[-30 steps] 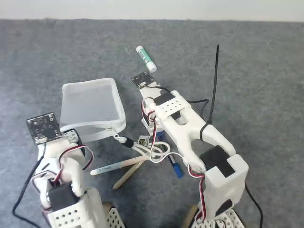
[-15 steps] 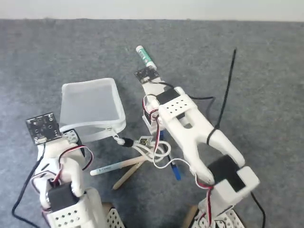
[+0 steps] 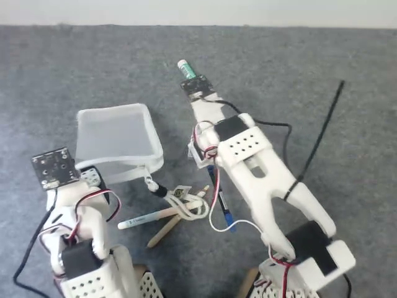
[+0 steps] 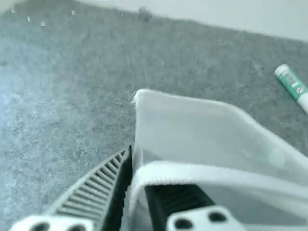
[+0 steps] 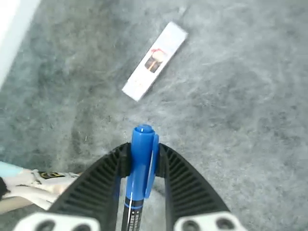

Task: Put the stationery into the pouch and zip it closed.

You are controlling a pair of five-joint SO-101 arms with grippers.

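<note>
One second has raised the right gripper (image 5: pixel 143 150), clamped on the pen (image 5: pixel 143 137) — beside the pouch (image 3: pixel 115 133), not yet in. The left gripper (image 4: pixel 137 178) pinches the pouch's rim, ready for loading.

Translucent white pouch (image 3: pixel 118 139) lies at left, mouth open at its near edge, rim pinched by the left end effector (image 4: pixel 137 163). Blue pen (image 5: pixel 142 161) is clamped in the right end effector (image 5: pixel 143 147). White pen (image 3: pixel 146 218) and wooden sticks (image 3: pixel 166 230) lie crossed near centre. Green-labelled glue stick (image 3: pixel 188 69) lies far back.
</note>
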